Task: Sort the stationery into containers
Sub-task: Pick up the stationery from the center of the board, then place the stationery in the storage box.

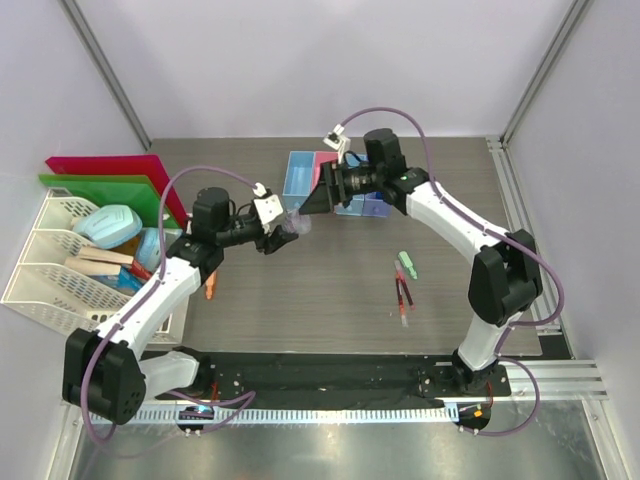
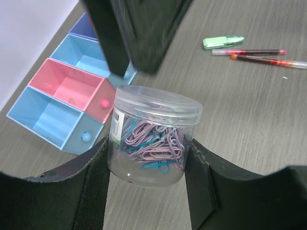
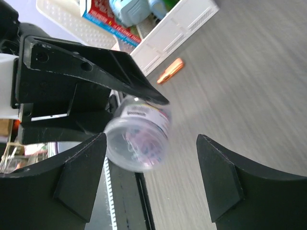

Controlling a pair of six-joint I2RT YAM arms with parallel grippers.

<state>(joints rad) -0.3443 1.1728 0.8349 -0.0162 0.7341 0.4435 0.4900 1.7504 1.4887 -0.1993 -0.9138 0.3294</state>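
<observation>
Now the left claw (image 2: 148, 155) grips the jar of paper clips (image 2: 152, 132), the right claw (image 3: 151, 141) open and empty just beside. Releasing early would drop it.

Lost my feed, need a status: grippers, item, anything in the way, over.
Left gripper shut on paper-clip jar. Right gripper open, hanging by the containers, maybe in the jar's path. Pens and eraser unsorted on table.

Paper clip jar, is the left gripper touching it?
Touching. In the left wrist view, the left gripper presses against both sides of the paper clip jar.
</observation>
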